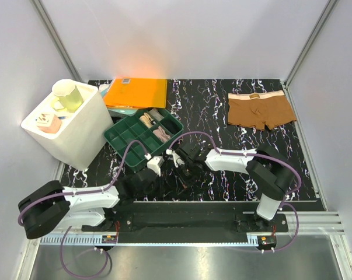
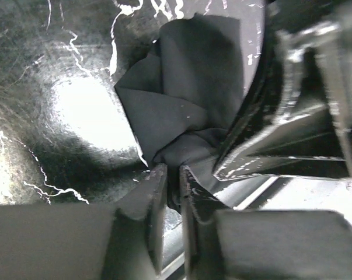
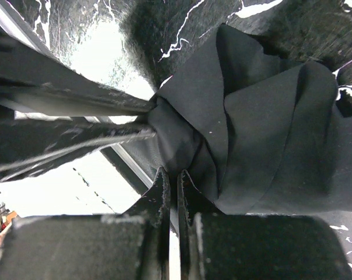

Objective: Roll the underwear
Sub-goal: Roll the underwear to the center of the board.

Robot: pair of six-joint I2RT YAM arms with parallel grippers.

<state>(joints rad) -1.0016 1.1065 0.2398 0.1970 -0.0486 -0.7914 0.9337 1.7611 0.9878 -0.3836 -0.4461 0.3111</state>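
The black underwear (image 3: 269, 128) lies bunched in folds on the black marbled mat (image 1: 222, 175), near the front middle of the table. My left gripper (image 2: 173, 170) is shut on a near edge of the black cloth (image 2: 187, 87). My right gripper (image 3: 177, 172) pinches the same bunch from the other side, its jaws almost touching with fabric between the tips. The two grippers meet close together (image 1: 176, 166) in the top view. The brown underwear (image 1: 260, 109) with its pale waistband lies flat at the back right, away from both arms.
A green divided tray (image 1: 142, 133) holding rolled items stands just behind the grippers. A white bin (image 1: 68, 123) with a cup on it is at the left, and an orange folder (image 1: 135, 92) lies behind the tray. Grey walls close in the sides.
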